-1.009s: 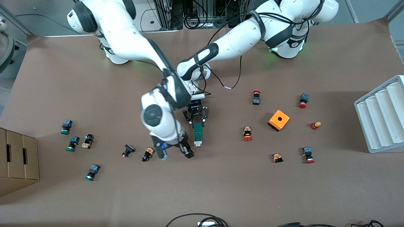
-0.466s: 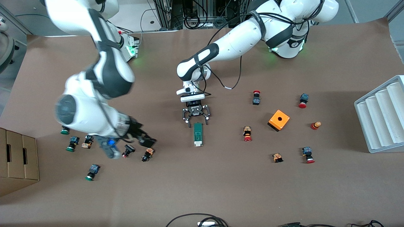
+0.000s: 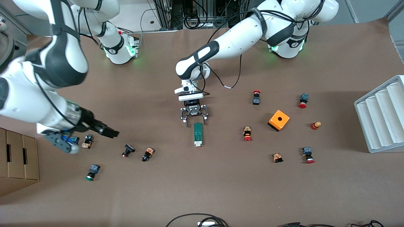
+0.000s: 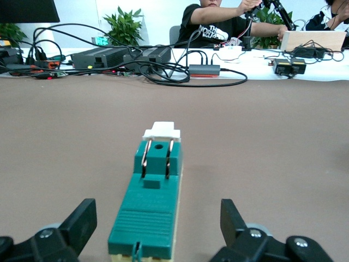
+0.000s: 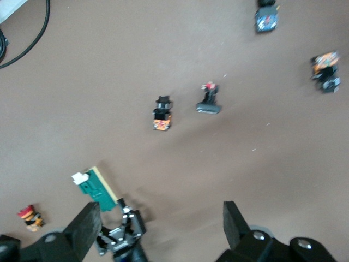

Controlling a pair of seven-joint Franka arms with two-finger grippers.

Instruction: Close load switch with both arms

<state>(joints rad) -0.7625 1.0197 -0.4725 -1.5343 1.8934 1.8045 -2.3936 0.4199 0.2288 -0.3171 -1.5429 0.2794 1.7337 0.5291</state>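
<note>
Load switch [image 3: 198,134] lies flat on the brown worktop [image 3: 221,189] close by the left arm's end, its white tab [image 4: 161,130] at the end nearer the front camera. We judge it a light, rigid plastic block, smooth-sided and apt to skid when pushed (so one arm should brace it while the other works the tab); the long green flanks look like the sound place to pinch it. The left pincer [image 3: 193,117] hangs just over the end of the switch that points toward the arms' bases, fingers spread and touching nothing. The right pincer [image 3: 90,134] is released too and sits up over the cluster of push buttons [image 3: 86,141] toward the right arm's end. A second ago the left pincer was clamped on the switch and the right arm stood beside it; since then the left has let go and lifted slightly, the right has swung well away, and the switch has not moved.
</note>
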